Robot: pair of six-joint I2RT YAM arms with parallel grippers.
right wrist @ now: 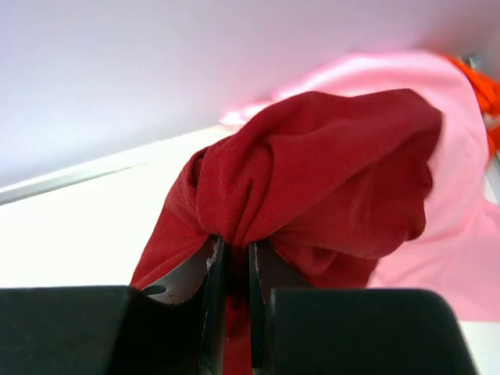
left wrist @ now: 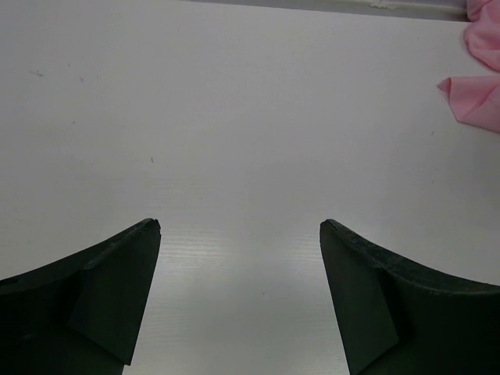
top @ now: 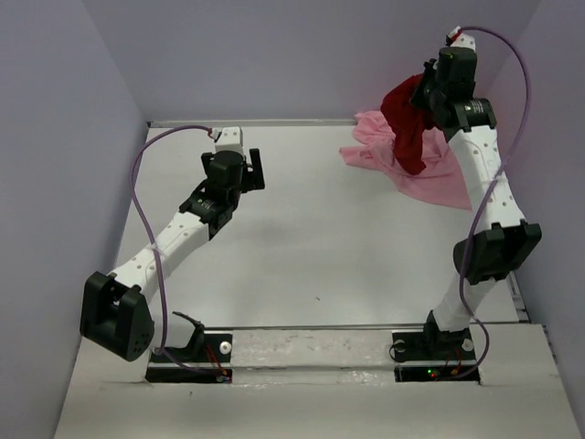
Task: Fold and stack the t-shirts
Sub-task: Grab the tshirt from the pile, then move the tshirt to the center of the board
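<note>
- Right wrist view: the right jaws are pinched tight on a bunch of the dark red shirt, in the middle of the frame.
- Top external view: that shirt hangs in the upper right, over the pink shirt, which lies crumpled on the bench.
- A bit of the orange shirt peeks in at the right edge of the right wrist view.
- The left jaws are wide apart and hold nothing, left of the middle.
- I think the step is picking the red shirt off the pile.
- Next it needs laying flat mid-bench, with the left jaws grabbing another edge.
</note>
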